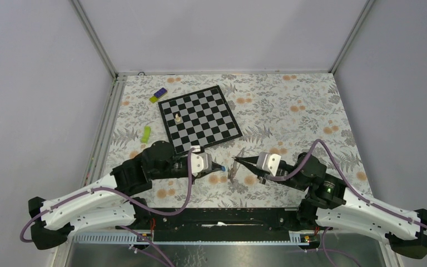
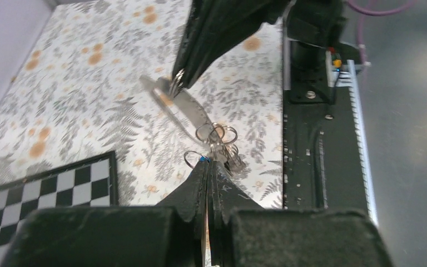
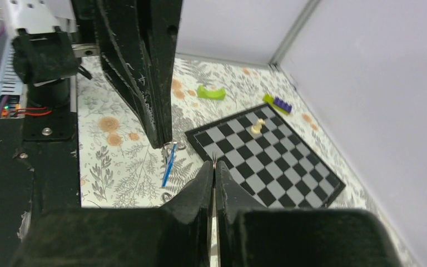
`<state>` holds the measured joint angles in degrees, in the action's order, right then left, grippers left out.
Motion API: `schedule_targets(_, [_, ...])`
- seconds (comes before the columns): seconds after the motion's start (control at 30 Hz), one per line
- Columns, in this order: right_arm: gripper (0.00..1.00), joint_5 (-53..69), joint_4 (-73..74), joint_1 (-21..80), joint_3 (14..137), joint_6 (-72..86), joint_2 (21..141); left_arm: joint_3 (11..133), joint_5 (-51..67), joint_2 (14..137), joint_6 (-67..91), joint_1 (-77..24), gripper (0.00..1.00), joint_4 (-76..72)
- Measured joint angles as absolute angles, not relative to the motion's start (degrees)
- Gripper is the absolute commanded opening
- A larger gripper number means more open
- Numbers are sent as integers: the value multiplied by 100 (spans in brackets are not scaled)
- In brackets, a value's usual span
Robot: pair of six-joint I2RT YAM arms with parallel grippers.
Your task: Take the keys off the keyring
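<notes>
**A:** What does the overhead give you?

**B:** I see a bench (image 1: 289,105) under a cloth printed with grey ferns and orange blooms. There are pale grey walls (image 1: 33,83) on three sides and metal frame posts (image 1: 95,39) rising at the far corners. A chessboard (image 1: 200,115) lies askew toward the far left corner with a white chess piece (image 1: 177,117) on it. A yellow-and-purple block (image 1: 158,95) sits beyond it, and a green piece (image 1: 146,133) lies by the left edge. My left tool (image 1: 221,167) and right tool (image 1: 235,160) meet nose to nose near the middle of the near edge, with the keys (image 1: 234,171) between them.

**A:** And the left wrist?

**B:** Its fingers are pressed together on the keyring (image 2: 191,158), held off the cloth as far as I can tell. The bunch of keys dangles just beside the tips. One long silvery key runs up to the right tool, which pinches its end. A black rail (image 2: 311,167) borders the near edge.

**A:** Right wrist?

**B:** The fingers are closed on a thin sliver of metal, one of the keys. Opposite, the left tool grips the ring, and the blue tag (image 3: 168,164) hangs below it over the cloth, just short of the chessboard's near corner.
</notes>
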<state>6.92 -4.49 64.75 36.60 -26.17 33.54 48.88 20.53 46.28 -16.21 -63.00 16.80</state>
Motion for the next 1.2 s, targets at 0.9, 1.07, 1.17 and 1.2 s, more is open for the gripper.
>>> schedule_targets(0.9, [0,-1297,-169,6475,3686,-786,3575,1702,-1232,4998,1747,-6289,46,-1050])
schedule_targets(1.07, [0,-1286,-158,6475,3642,-742,3533,1629,-1323,5103,1909,-6289,53,-1275])
schedule_targets(1.17, [0,-1282,-154,6475,3588,-742,3433,1629,-1398,4971,1922,-6289,59,-1332])
schedule_targets(1.2, [0,-1282,-152,6475,3568,-744,3380,1629,-1422,4888,1927,-6289,61,-1332])
